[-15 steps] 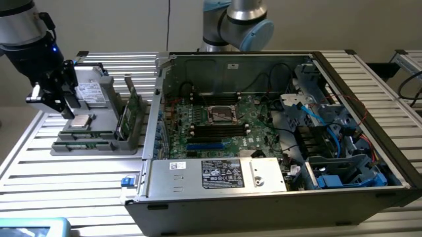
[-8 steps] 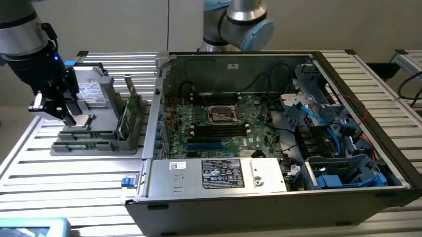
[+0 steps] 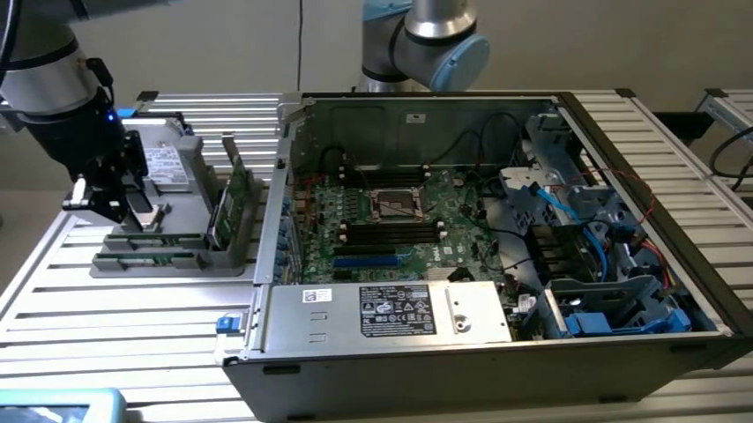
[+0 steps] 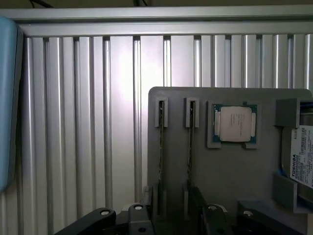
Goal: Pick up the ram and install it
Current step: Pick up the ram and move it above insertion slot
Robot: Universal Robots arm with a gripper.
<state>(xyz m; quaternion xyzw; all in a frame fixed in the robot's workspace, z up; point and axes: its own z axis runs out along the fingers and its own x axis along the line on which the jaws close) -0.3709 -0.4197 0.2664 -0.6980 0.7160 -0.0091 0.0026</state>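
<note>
At the exterior view's left, the end effector [image 3: 118, 211] hangs with its fingers apart and holds nothing. It is just over a grey fixture tray [image 3: 200, 258] on the slatted table [image 3: 94, 308]. Two ram sticks [image 4: 161, 142] stand edge-up in side-by-side slots at the tray's near end, close under the fingers. Beside them lie a processor [image 4: 234, 123] and a drive [image 4: 303, 156] labelled TOSHIBA. Taller green cards [image 3: 229, 198] stand along the tray's side nearest the open computer case [image 3: 471, 374], whose white stickers cannot be read.
</note>
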